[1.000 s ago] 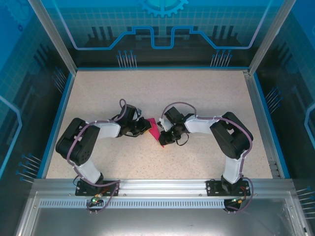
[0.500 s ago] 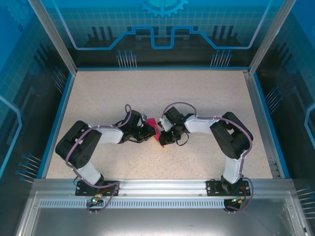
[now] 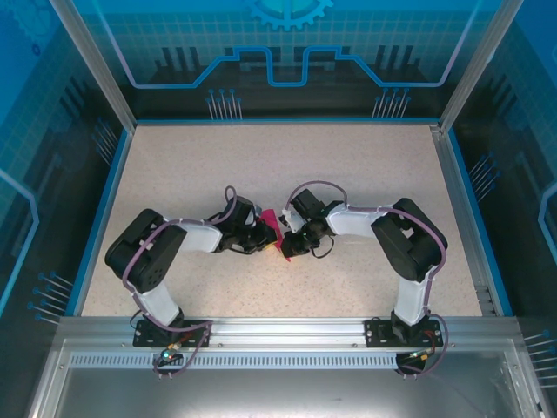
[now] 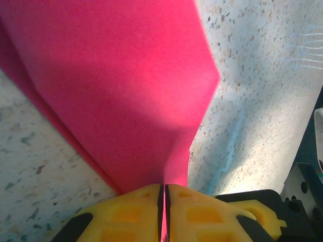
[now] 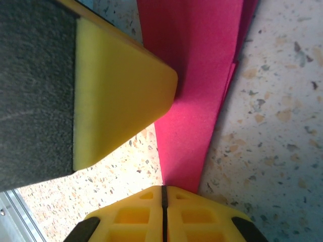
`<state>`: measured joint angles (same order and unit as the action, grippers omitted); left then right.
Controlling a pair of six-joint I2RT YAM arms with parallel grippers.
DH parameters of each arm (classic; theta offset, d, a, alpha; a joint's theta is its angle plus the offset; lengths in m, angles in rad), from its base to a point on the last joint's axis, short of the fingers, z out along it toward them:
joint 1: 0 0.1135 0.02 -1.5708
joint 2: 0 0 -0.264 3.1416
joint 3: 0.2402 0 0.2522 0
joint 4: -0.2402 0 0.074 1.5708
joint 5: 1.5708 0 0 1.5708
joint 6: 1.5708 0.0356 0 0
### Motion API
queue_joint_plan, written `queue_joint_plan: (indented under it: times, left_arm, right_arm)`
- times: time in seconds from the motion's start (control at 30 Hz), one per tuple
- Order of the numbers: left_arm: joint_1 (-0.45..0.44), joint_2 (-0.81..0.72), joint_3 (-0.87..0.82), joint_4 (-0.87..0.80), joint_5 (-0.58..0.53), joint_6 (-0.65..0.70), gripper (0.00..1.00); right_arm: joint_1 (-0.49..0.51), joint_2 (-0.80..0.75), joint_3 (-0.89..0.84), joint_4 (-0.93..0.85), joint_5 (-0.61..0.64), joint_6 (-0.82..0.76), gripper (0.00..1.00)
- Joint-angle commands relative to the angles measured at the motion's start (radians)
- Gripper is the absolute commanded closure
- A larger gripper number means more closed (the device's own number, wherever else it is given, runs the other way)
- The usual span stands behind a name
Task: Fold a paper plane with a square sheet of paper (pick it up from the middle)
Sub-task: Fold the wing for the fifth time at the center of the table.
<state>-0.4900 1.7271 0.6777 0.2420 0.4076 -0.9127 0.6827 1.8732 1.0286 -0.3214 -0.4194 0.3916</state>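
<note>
Left tool (image 4: 162, 187) is pressing on the pink paper (image 4: 116, 75). Over the last second we have watched its arm push in until it sits just left of the right tool (image 5: 162, 189), leaving less paper showing between them. That tool is pinched shut on the same folded paper, which lies low on the table (image 3: 348, 174). We judge a crease is being tightened, mid-fold.

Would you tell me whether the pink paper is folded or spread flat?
Folded: the pink paper is a narrow strip with stacked layered edges.
</note>
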Motion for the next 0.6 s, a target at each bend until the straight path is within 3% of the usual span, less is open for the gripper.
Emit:
queue_joint_plan:
  times: [0.0,0.57]
  left_arm:
    - [0.008,-0.001,0.034,-0.083,-0.073,0.058,0.85]
    - [0.144,0.062,0.065,-0.095,-0.028,0.139,0.85]
  right_arm:
    - [0.012,0.047,-0.025,-0.127,0.067,-0.006,0.92]
    - [0.012,0.056,-0.039,-0.119,0.067,-0.007,0.93]
